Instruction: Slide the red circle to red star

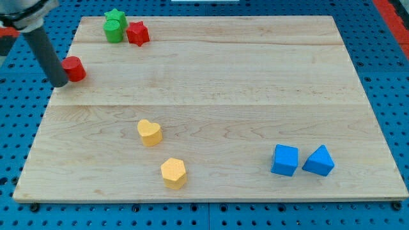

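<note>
The red circle [75, 68] lies near the board's left edge, in the upper left of the view. The red star [137, 33] sits near the view's top, up and to the right of the circle, touching the green blocks on its left. My tip [59, 82] rests at the board's left edge, touching the red circle's left side, slightly below it. The dark rod rises from there toward the view's top left corner.
A green circle [113, 30] and a green star [117, 17] huddle left of the red star. A yellow heart [149, 133] and a yellow hexagon [173, 172] lie at lower centre. A blue cube [284, 160] and a blue triangle [319, 161] sit at lower right.
</note>
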Controlling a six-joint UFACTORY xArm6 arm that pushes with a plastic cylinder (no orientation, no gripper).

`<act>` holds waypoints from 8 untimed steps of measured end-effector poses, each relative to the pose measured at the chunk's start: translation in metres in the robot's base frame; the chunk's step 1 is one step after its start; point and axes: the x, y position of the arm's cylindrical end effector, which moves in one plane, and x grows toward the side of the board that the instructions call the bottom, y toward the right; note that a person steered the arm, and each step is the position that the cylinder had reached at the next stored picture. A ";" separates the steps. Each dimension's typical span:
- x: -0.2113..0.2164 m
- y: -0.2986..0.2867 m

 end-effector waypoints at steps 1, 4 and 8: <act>-0.009 -0.017; -0.029 0.126; -0.084 0.146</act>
